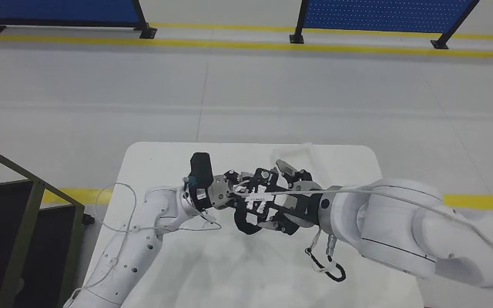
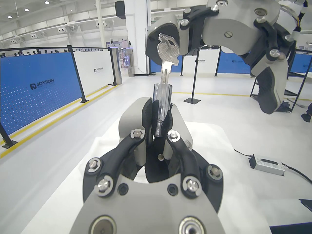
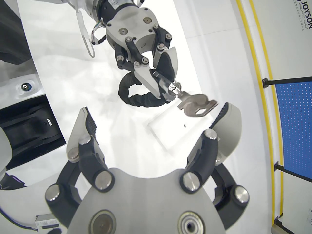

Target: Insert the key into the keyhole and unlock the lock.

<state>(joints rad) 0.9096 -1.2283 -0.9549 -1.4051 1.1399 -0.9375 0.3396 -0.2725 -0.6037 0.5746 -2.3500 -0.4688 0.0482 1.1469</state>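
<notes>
A: Where is the key now?

B: The key [image 2: 168, 52] stands with its blade in the keyhole of the lock [image 2: 161, 98]. Both are in the middle of the top view, above the white worktop [image 1: 154, 165]. A part of the blade shows between the head and the chrome barrel, so I judge it is perhaps not pushed in fully.

A: And the fingers?

B: The left gripper [image 2: 158, 115] has its fingers clenched around the barrel. The right gripper [image 3: 156, 112] has its fingers spread wide and grasps nothing. The key's head lies between them, very near one pad [image 3: 223, 113]. I cannot tell if it touches.

A: What could go wrong from here?

B: If the right fingers close off-centre, the near pad meets the head first and pushes it sideways. Then the blade may tilt or jam in the keyhole. During the turn, the smooth barrel could rotate inside the left pads, so the lock turns with the key and does not open. The black cable [image 3: 139, 99] hanging from the lock also pulls on it. And a turn not in line with the blade may draw the key out.
</notes>
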